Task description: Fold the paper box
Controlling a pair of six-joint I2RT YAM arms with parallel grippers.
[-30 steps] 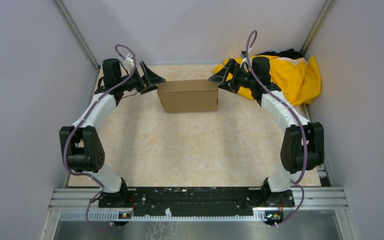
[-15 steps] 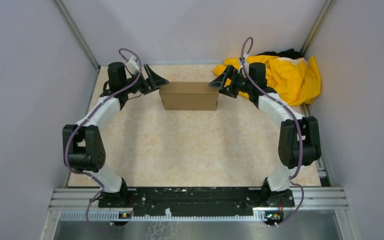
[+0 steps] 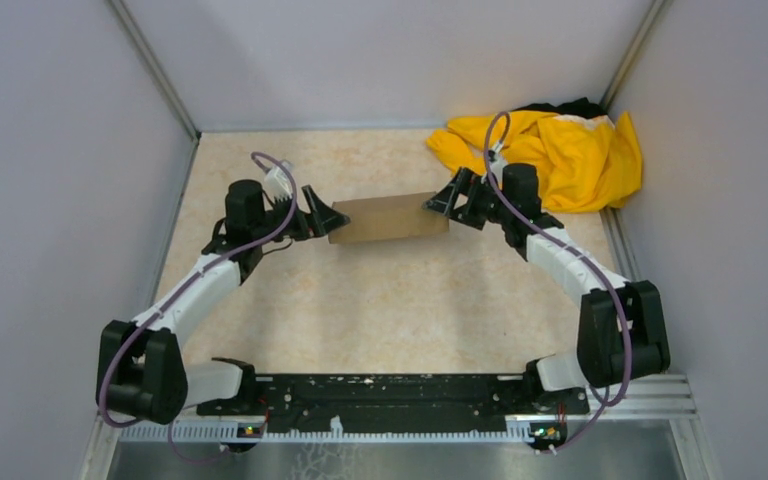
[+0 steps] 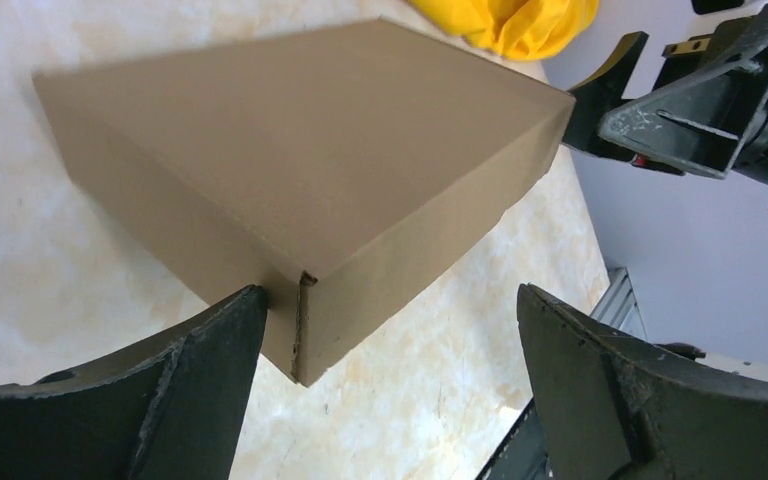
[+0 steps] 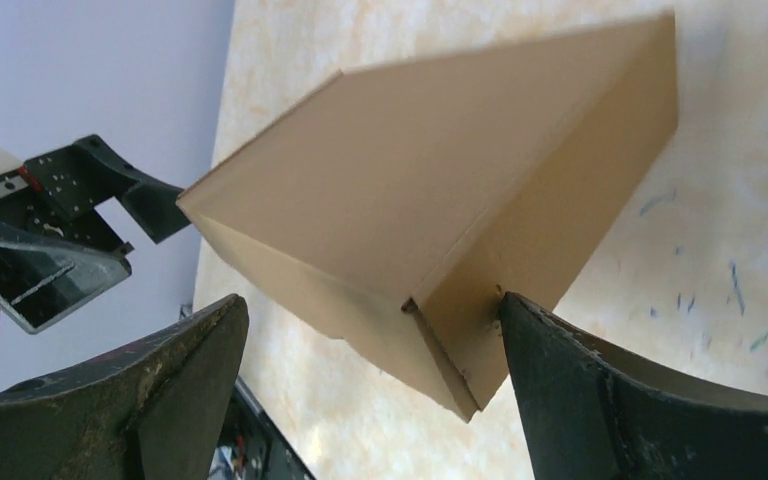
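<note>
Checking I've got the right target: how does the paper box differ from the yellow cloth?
The paper box is brown, flat-sided and closed; the yellow cloth is a crumpled heap. The box sits between the open left tool and right tool; the cloth lies in the far right corner, close to the right tool.

Item one, left arm point(image 3: 195, 290): I see it stretched forward from its base, elbow low and out to the left, forearm angled inward. Left claw point(image 3: 334, 222): jaws spread wide, pointing right toward its partner.

Item two, right arm point(image 3: 565, 262): elbow low at the right, forearm angled inward and toward the far side. Right claw point(image 3: 438, 210): jaws spread wide, pointing left, facing the left claw.
</note>
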